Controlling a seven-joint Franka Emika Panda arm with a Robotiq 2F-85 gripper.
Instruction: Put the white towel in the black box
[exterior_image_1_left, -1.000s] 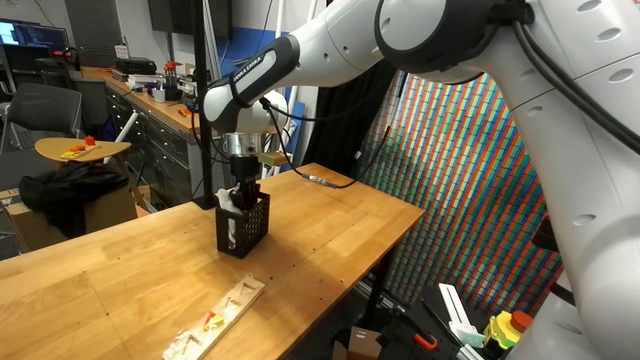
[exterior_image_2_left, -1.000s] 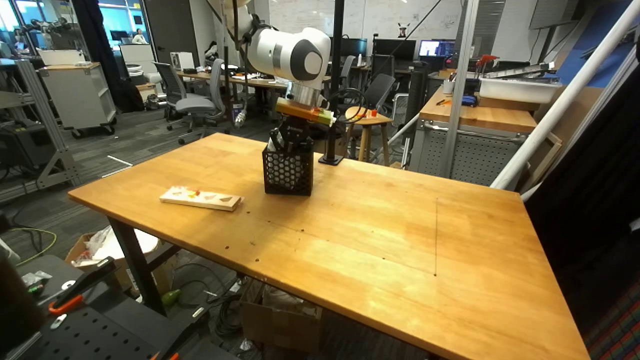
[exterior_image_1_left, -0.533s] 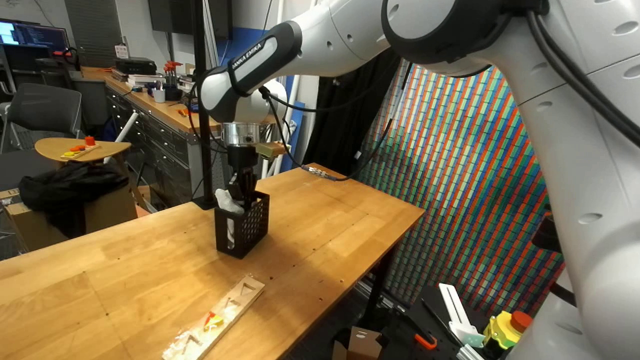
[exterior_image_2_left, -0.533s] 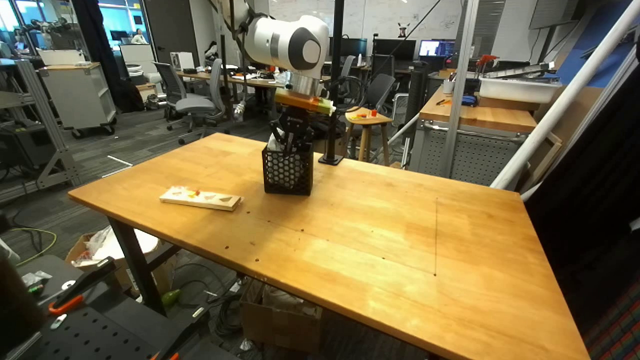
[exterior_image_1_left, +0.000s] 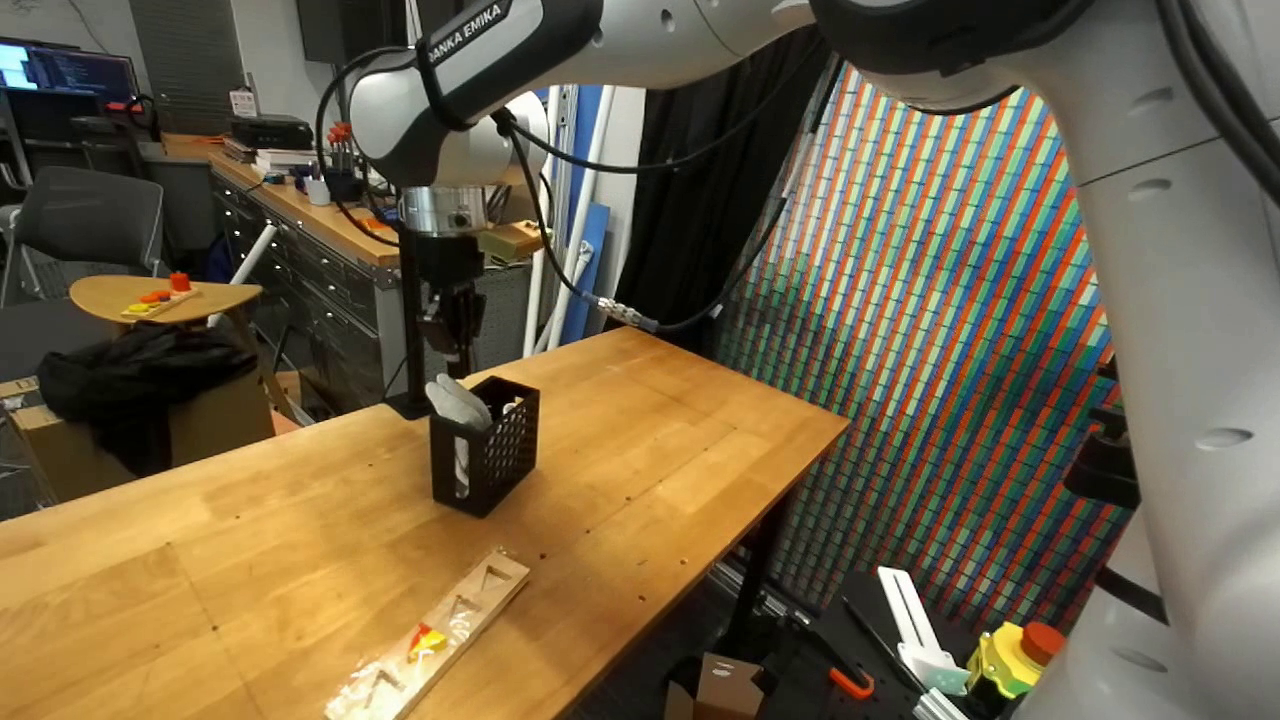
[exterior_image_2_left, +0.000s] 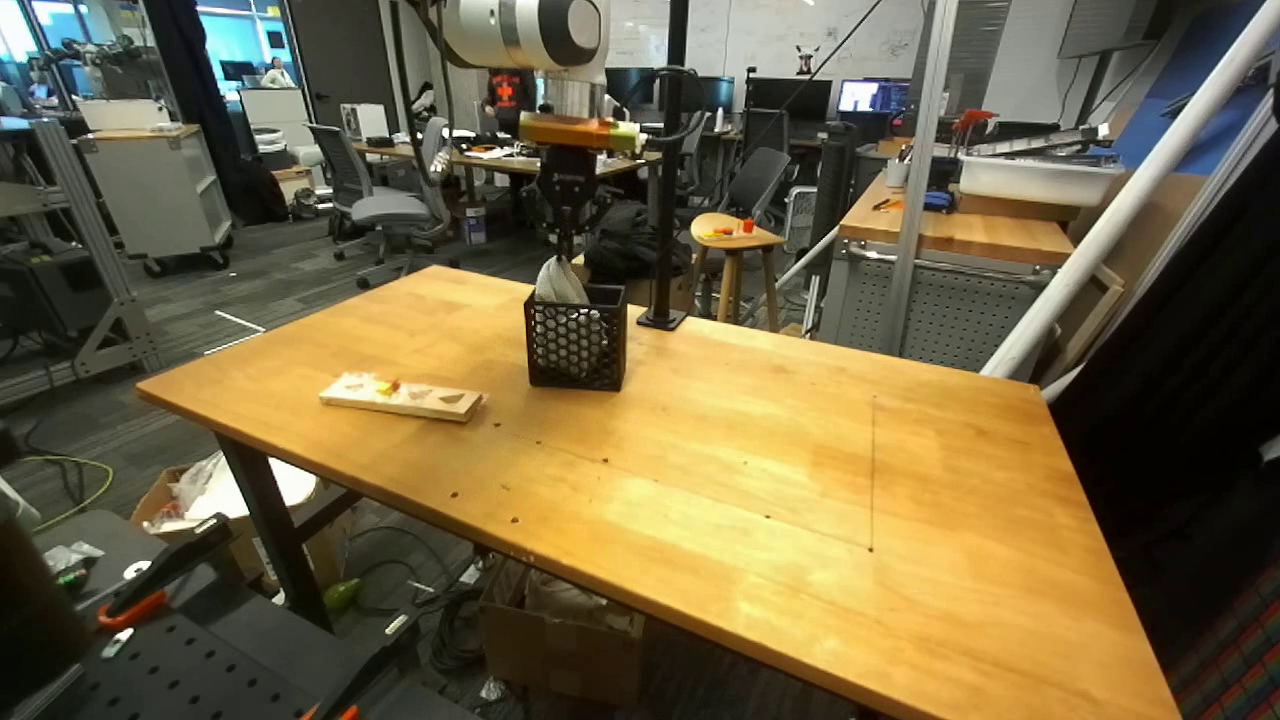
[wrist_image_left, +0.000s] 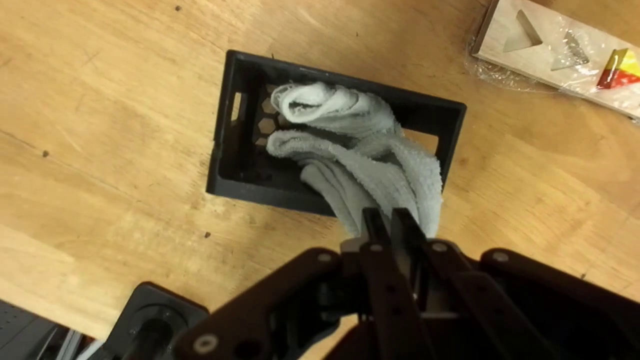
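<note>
The black box (exterior_image_1_left: 490, 465) stands upright on the table; it also shows in an exterior view (exterior_image_2_left: 617, 350) and the wrist view (wrist_image_left: 275, 199). The light grey-white towel (wrist_image_left: 370, 175) lies folded in it. One end sticks up above the rim, in both exterior views (exterior_image_1_left: 458, 404) (exterior_image_2_left: 560, 288), and leans over a long side in the wrist view. My gripper (wrist_image_left: 385, 214) is just above the towel's raised end, in both exterior views (exterior_image_1_left: 457, 368) (exterior_image_2_left: 565, 250). Its fingers are almost together with a narrow gap, and no cloth clearly shows pinched between them.
A wooden puzzle board (exterior_image_1_left: 440, 635) in clear wrap lies on the table (exterior_image_1_left: 650, 470), beside the box. A black upright post (exterior_image_2_left: 668, 200) stands at the table edge close to the box and the gripper; its base (wrist_image_left: 155, 310) shows in the wrist view.
My gripper has risen out of the box. Its fingers are still almost together. The box has not moved, and the towel stays in it.
</note>
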